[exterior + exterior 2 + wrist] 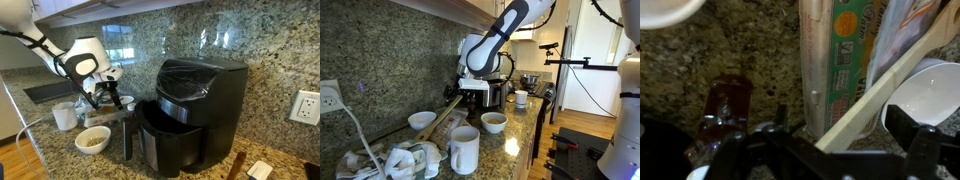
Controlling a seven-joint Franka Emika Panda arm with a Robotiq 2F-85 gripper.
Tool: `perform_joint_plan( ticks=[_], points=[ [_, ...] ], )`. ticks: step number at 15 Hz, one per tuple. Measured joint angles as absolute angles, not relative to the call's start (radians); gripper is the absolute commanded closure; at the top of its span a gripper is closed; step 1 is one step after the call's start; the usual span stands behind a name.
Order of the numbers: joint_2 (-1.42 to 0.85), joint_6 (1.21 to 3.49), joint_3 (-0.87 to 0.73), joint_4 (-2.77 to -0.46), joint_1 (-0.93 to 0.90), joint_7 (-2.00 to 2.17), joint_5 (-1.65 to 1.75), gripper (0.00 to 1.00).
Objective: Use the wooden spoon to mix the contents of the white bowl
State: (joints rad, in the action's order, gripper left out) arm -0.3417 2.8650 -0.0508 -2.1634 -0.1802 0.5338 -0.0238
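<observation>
Gripper point(104, 96) hangs close beside the black air fryer point(200, 105), near the granite backsplash point(260, 40). I see it in both exterior views point(470, 92). Jaws stand spread wide, nothing held.

Wrist view: the gripper point(827, 152) shows its dark fingers point(735, 155) at the bottom of the frame. The wooden spoon point(895, 85) runs diagonally from the gap between them toward the upper right. I cannot tell whether either finger touches the handle. The handle lies between a long egg carton point(840, 60) and a plain white dish point(930, 95), just beside both.

The white bowl point(93, 147) sits near the counter's front edge, apart from the gripper. The contents point(93, 138) show tan and grainy inside it. I find the same bowl in both exterior views point(494, 129). A white cup point(65, 117) stands just beside the bowl.
</observation>
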Motion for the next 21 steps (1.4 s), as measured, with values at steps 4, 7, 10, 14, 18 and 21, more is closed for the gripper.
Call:
perform_joint_plan(
  ticks=[4,7,10,14,18,21],
  points=[
    [-0.352,2.874,-0.066,-2.158,-0.192,0.534,-0.024,0.26],
    [-0.352,2.876,-0.076,-2.157,-0.205,0.534,-0.023,0.49],
    [-0.352,2.880,-0.080,-2.154,-0.214,0.534,-0.022,0.72],
    [-0.353,2.884,-0.082,-2.138,-0.223,0.534,-0.021,0.91],
    [-0.358,2.888,-0.089,-2.124,-0.237,0.535,-0.019,0.95],
    [-0.366,2.888,-0.094,-2.111,-0.248,0.535,-0.016,0.96]
  ],
)
